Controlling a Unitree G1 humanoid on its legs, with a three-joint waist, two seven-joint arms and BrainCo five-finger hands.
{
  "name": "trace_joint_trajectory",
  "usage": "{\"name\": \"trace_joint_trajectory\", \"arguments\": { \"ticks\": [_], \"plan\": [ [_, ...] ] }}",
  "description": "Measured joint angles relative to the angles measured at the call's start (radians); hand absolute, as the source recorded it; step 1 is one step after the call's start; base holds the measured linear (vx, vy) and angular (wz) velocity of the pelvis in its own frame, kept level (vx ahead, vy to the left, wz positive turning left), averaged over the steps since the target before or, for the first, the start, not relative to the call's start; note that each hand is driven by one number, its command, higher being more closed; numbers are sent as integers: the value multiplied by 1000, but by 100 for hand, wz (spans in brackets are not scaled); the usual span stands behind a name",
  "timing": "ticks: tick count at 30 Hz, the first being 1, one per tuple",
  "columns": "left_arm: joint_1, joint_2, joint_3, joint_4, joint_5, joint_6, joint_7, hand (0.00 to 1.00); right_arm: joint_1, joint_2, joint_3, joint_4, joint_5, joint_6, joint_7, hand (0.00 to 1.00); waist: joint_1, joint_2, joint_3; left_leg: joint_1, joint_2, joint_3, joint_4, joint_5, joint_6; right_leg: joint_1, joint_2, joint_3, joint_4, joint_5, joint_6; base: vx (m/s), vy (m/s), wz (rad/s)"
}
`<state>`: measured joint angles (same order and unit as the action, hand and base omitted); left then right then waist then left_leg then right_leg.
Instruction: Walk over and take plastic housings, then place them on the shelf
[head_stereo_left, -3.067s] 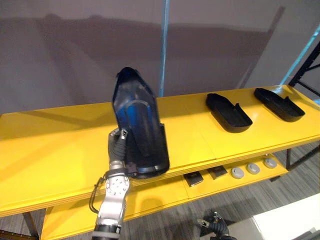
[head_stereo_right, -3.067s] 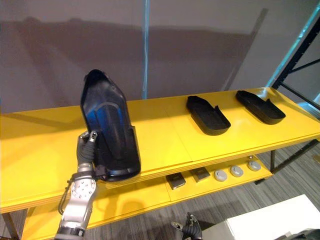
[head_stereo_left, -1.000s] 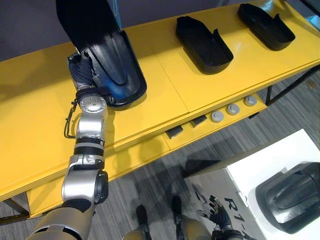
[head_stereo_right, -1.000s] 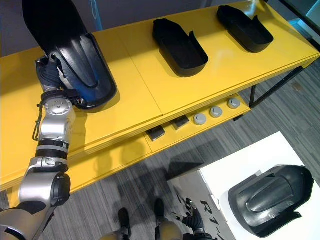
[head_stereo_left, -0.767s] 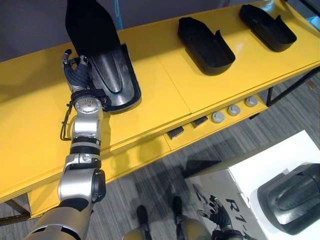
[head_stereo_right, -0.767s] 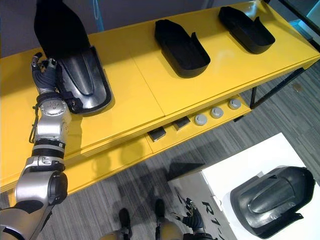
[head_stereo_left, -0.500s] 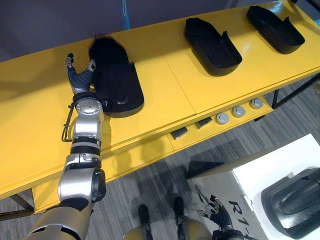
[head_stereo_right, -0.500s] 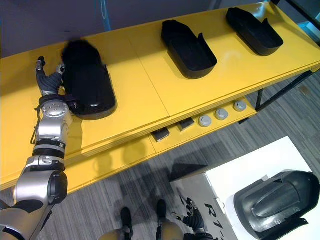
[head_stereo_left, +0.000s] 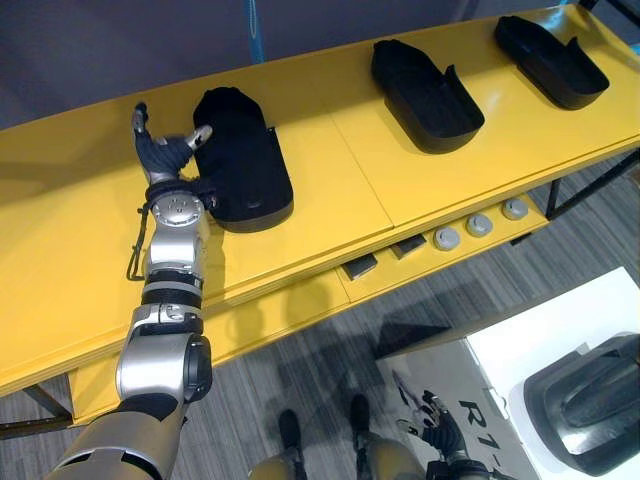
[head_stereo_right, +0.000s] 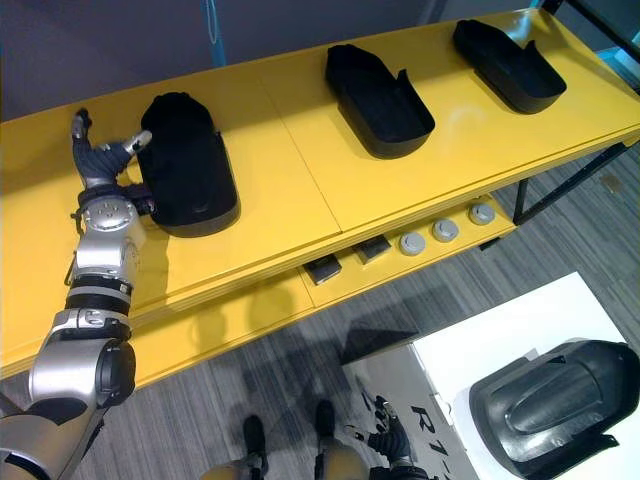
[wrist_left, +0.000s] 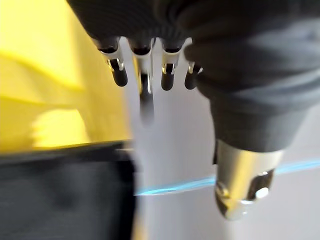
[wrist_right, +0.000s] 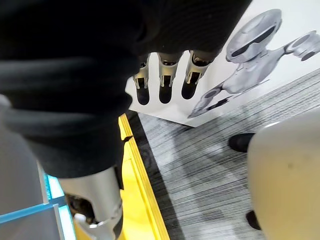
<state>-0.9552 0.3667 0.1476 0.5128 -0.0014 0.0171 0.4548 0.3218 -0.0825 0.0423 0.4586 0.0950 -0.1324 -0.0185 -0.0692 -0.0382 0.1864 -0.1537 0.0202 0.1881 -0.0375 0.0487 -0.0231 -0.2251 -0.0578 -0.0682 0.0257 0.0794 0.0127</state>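
A black plastic housing (head_stereo_left: 240, 165) lies flat, hollow side up, on the left part of the yellow shelf (head_stereo_left: 330, 190). My left hand (head_stereo_left: 163, 158) stands open just left of it, fingers straight and spread, the thumb close to the housing's left edge. In the left wrist view the straight fingers (wrist_left: 145, 65) point past the dark housing (wrist_left: 65, 190). Two more black housings (head_stereo_left: 425, 80) (head_stereo_left: 550, 45) rest hollow side up further right on the shelf. My right hand (head_stereo_right: 385, 440) hangs low near the floor, its fingers (wrist_right: 162, 75) relaxed and holding nothing.
Another dark housing (head_stereo_left: 590, 395) sits on a white table (head_stereo_left: 520, 345) at the lower right. A lower yellow shelf carries several round grey parts (head_stereo_left: 480, 225) and small black blocks (head_stereo_left: 360, 266). A grey wall backs the shelf.
The housing, tilted up in my left hand a second ago, has tipped down flat onto the shelf. My left hand has let go of it and opened beside it.
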Motion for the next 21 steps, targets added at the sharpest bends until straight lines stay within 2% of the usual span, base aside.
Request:
{"name": "trace_joint_trajectory", "arguments": {
  "ticks": [1, 4, 9, 12, 13, 17, 21],
  "plan": [
    [44, 5, -3, -110, 2, -22, 15, 0, -8, 0, -1, 12, 0, -1, 0, 0, -1, 1, 1, 5, 0, 0, -4, 3, -4, 2, 0, 1, 0, 0, 0, 0, 0, 0],
    [182, -3, -8, -301, 10, -73, 49, 0, -22, 0, -1, 66, 0, -3, -2, 0, -1, 10, 6, 37, -2, -2, -22, 10, -5, 27, 1, 1, -1, -11, 1, -8, 1, 1],
    [395, -76, -11, -507, 47, -87, 62, 0, -58, -1, -9, 129, 1, -6, -2, 0, -9, 13, 7, 44, -4, -32, -49, 27, 3, 36, 3, -19, -6, -13, 1, -35, 1, 15],
    [532, -120, -43, -593, 84, -113, 48, 0, -72, 1, -13, 155, 0, -8, 0, 0, -2, 13, 7, 56, -4, -37, -49, 30, 8, 54, 2, -23, -13, -13, 1, -3, 12, 7],
    [584, -137, -72, -626, 105, -124, 32, 100, -79, 1, -13, 169, -2, -8, 1, 0, 2, 13, 7, 60, -5, -41, -49, 31, 8, 61, 2, -25, -17, -13, 1, 10, 14, 8],
    [746, -197, -185, -696, 207, -158, -39, 100, -96, 4, -13, 195, -7, -8, 2, 0, 3, 15, 6, 73, -5, -49, -49, 29, 7, 83, 2, -29, -30, -13, 1, 6, 5, 4],
    [817, -211, -235, -663, 222, -163, -93, 100, -108, 4, -14, 213, -9, -8, 2, 0, 2, 19, 1, 90, -3, -49, -49, 29, 7, 103, 6, -32, -37, -12, 1, 0, 0, 0]
  ]
}}
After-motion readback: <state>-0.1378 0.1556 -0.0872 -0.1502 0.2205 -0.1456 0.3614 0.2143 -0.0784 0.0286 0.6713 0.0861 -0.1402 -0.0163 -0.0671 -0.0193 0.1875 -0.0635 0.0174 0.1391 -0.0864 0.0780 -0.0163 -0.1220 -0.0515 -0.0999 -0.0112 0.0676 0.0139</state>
